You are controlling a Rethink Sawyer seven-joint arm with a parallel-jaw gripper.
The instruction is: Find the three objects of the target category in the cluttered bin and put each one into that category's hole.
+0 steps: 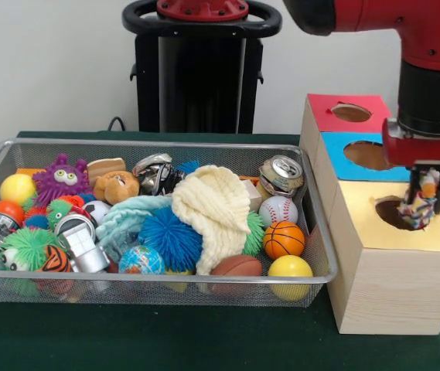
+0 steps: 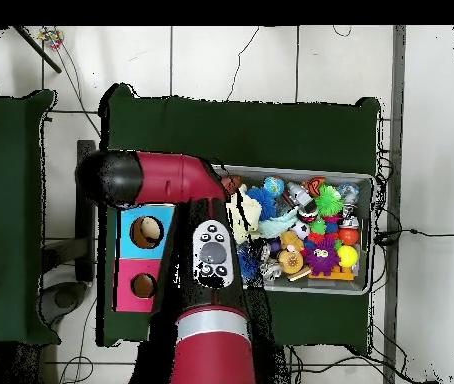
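My gripper hangs right over the hole in the yellow top of the wooden box, at the right of the front view. It is shut on a white rope bundle flecked with colours, which dangles at the hole's right edge. The wire mesh bin stands to the left of the boxes, full of toys. No other rope bundle shows among them. In the overhead view my arm hides the gripper, the bundle and the yellow box; the bin's rim shows to the right.
The blue-topped box and the red-topped box stand behind the yellow one. The bin holds a cream knitted cloth, a blue spiky ball, an orange basketball, a baseball and a can.
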